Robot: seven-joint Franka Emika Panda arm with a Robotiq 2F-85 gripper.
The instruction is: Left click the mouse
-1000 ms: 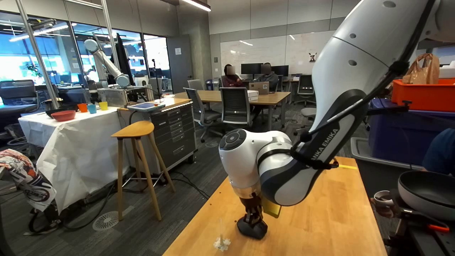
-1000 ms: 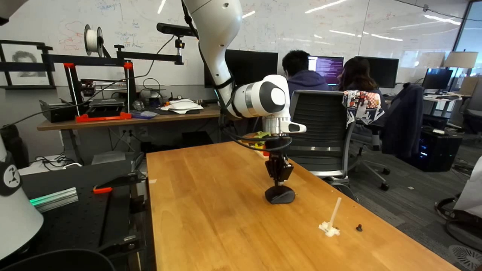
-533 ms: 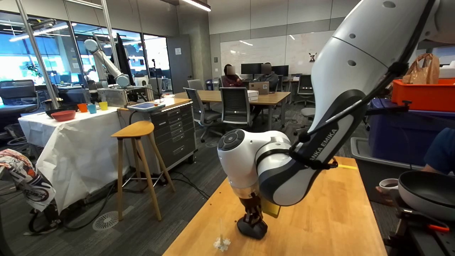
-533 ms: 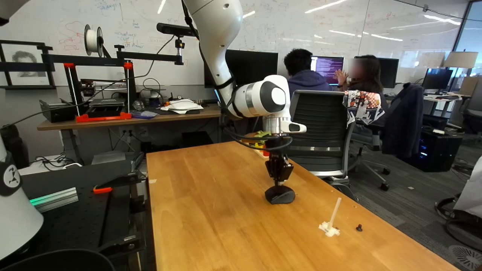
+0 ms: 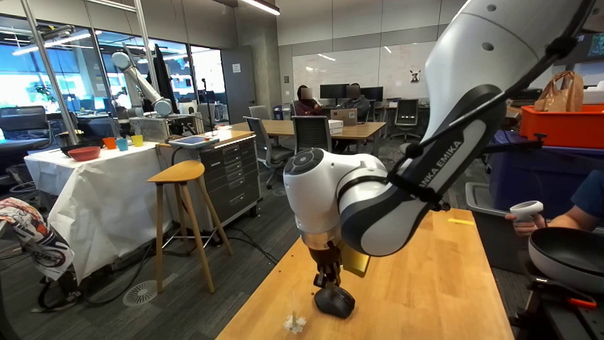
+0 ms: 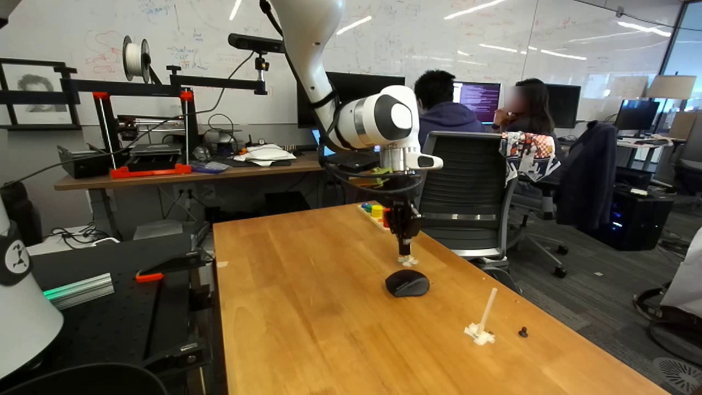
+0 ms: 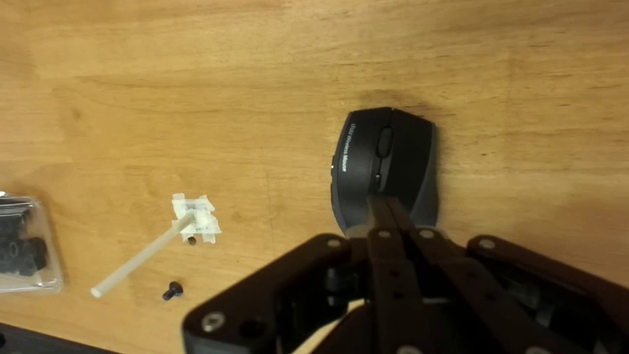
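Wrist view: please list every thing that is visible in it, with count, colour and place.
Mouse: one, black, right of centre
Tape: one patch, white, left of the mouse
Rod: one, whitish, base at the tape
Spot: one, dark, beside the tape
Screw: one, black, below the tape
Clear case: one, colourless, left edge
Pieces: count unclear, black, inside the case
Tabletop: one, light brown, under these
Strip: one, dark grey, lower left corner
Jaws: one pair, dark, lower centre-right, closed

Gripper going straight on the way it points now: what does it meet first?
Probably the mouse: the gripper hangs above it in both exterior views and covers part of it in the wrist view. Exact contact spot unclear.
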